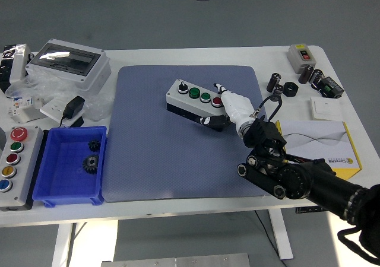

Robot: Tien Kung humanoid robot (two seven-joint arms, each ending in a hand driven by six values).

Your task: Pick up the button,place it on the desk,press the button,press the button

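The button box [189, 102] is grey with a black knob, two green buttons and a red button [217, 101] on top. It lies at an angle on the blue-grey mat [148, 154], near the middle of the table. My right hand [223, 105], in a white cover, is at the box's right end. Its forefinger [218, 88] reaches along the far side past the red button, and the dark lower fingers [212, 122] curl against the near side. The hand looks closed around that end. The left arm is out of view.
A blue bin [41, 187] with two black gears and a panel of coloured buttons [15, 160] stand at the left. A grey enclosure [68, 62] and an adapter [74, 107] are at the back left. A yellow-white box [320, 145], black cylinders [312, 76] and a small switch [301, 54] are at the right.
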